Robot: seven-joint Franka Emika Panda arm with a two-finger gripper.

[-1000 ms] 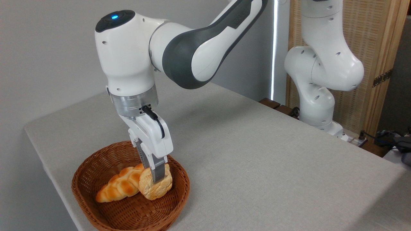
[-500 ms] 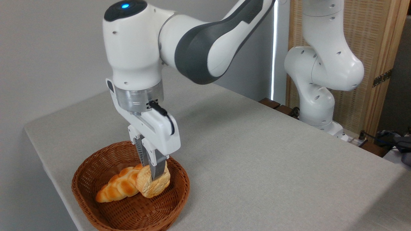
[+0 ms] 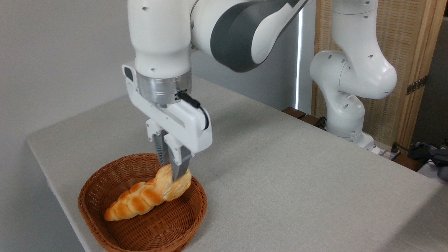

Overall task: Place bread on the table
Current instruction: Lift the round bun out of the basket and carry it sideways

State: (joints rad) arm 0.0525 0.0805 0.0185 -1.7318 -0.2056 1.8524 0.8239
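A: Bread point(image 3: 175, 183), item one: small pale bun, clamped between the tips of the pincer point(image 3: 174, 174), hanging over the wicker basket point(image 3: 105, 189) just above the braided loaf point(image 3: 134, 203).

B: Pincer state?

A: Clenched on the bun, fingers pointing straight down.

B: Destination?

A: Desk point(image 3: 280, 182), bare cloth toward three o'clock of the basket. By my estimate the bun must clear the rim on that side.
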